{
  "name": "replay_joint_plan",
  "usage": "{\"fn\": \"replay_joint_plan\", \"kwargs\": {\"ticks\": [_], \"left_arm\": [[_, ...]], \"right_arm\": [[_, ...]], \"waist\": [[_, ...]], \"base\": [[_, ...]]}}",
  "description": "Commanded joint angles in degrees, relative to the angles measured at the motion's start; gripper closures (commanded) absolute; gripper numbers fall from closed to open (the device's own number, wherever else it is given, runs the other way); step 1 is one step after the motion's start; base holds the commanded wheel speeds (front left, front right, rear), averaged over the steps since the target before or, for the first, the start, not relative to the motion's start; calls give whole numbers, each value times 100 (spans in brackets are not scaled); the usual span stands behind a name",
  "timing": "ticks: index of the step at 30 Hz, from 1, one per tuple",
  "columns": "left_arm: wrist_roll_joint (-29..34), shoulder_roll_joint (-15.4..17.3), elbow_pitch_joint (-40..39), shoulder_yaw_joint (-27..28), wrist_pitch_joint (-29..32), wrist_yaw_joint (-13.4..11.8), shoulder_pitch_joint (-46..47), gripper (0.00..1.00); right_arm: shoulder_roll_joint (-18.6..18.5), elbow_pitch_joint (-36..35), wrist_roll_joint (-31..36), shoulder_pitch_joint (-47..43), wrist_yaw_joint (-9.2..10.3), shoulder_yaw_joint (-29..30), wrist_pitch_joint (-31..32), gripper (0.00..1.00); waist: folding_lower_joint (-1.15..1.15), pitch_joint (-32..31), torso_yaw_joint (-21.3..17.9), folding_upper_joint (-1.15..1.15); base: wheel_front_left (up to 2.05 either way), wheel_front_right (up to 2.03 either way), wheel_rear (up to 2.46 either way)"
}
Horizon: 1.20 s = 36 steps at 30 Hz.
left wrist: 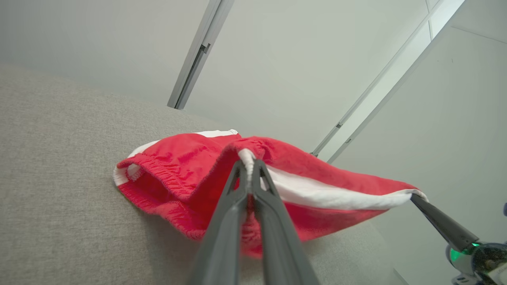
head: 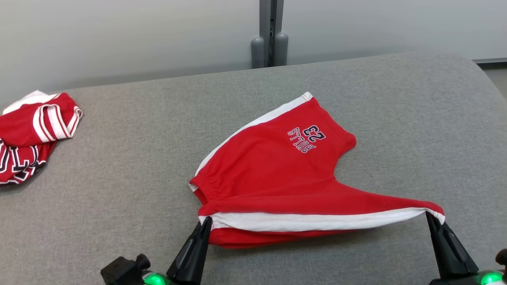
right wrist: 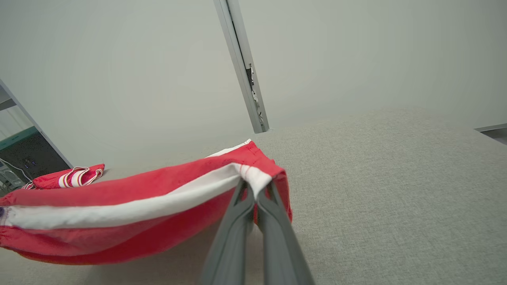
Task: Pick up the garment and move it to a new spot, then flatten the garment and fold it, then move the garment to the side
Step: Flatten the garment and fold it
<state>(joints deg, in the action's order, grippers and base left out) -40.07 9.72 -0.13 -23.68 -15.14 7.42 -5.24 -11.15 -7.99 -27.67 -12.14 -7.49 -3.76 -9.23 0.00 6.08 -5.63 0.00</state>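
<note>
While pinching the red shorts (head: 277, 174) by their white stripe, left end effector (head: 206, 221) lower centre, right end effector (head: 430, 216) lower right: stretched left-to-right, remainder up-frame on desk (head: 119, 178).

You have the left gripper (left wrist: 248, 164) clamped on the shorts (left wrist: 186, 166), at the waistband end of their white stripe (left wrist: 328, 196). From there the stripe runs taut to the shorts' right end, pinched by the right gripper (left wrist: 414, 198). The shorts' far side rests on the grey surface (left wrist: 59, 178).
</note>
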Motion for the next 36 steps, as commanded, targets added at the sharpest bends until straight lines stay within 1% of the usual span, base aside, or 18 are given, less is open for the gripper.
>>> {"fn": "replay_joint_plan", "kwargs": {"ticks": [1, 5, 9, 12, 15, 16, 17, 18, 23, 27, 28, 29, 31, 36], "left_arm": [[-37, -22, 30, -12, 0, 6, 158, 100], [-126, -102, 272, -78, -1, 6, 401, 100], [-249, -264, 595, -80, 0, 6, 763, 100], [-291, -387, 959, -79, 0, 3, 1072, 100], [-271, -514, 1320, -93, 0, -85, 1479, 100], [-247, -551, 1426, -67, -1, -166, 1618, 100], [-214, -570, 1549, -31, 0, -286, 1748, 100], [-179, -614, 1751, -63, 0, -433, 2011, 100], [-318, -657, 2113, -208, 1, -737, 2606, 100], [-495, -667, 2202, -304, 1, -987, 2974, 100], [-495, -667, 2202, -304, 1, -987, 2974, 100], [-521, -666, 2198, -317, 1, -1043, 3057, 100], [-640, -667, 2195, -341, 1, -1158, 3171, 100], [-817, -669, 2227, -477, 1, -1338, 3407, 100]], "right_arm": [[3, 73, 42, 105, -1, 43, 15, 100], [91, 429, 112, 405, -1, 150, -45, 100], [109, 792, 125, 861, -1, 186, -92, 100], [19, 1042, 144, 1274, -1, 183, 9, 100], [-89, 1310, 161, 1782, -1, 145, 124, 100], [-146, 1407, 175, 1958, -1, 114, 176, 100], [-191, 1494, 166, 2143, -1, 70, 216, 100], [-312, 1714, 158, 2506, 0, -19, 331, 100], [-628, 2293, 47, 3407, 0, -322, 634, 100], [-854, 2730, -32, 4116, -1, -725, 831, 100], [-854, 2730, -32, 4116, -1, -725, 831, 100], [-893, 2843, -65, 4291, -1, -828, 879, 100], [-939, 3082, -177, 4616, -1, -1037, 982, 100], [-1035, 3770, -342, 5340, -1, -1507, 1083, 100]], "waist": [[0, 54, 53, 0], [0, 182, 182, 0], [0, 333, 314, 0], [0, 454, 396, 0], [0, 588, 474, 0], [0, 642, 501, 0], [0, 700, 525, 0], [0, 813, 573, 0], [0, 1139, 701, 0], [0, 1388, 794, 0], [0, 1388, 794, 0], [0, 1444, 814, 0], [0, 1538, 854, 0], [0, 1683, 949, 0]], "base": [[0, 0, 0], [0, 0, 0], [0, 0, 0], [0, 0, 0], [0, 0, 0], [0, 0, 0], [0, 0, 0], [0, 0, 0], [0, 0, 0], [0, 0, 0], [0, 0, 0], [0, 0, 0], [0, 0, 0], [0, 0, 0]]}}
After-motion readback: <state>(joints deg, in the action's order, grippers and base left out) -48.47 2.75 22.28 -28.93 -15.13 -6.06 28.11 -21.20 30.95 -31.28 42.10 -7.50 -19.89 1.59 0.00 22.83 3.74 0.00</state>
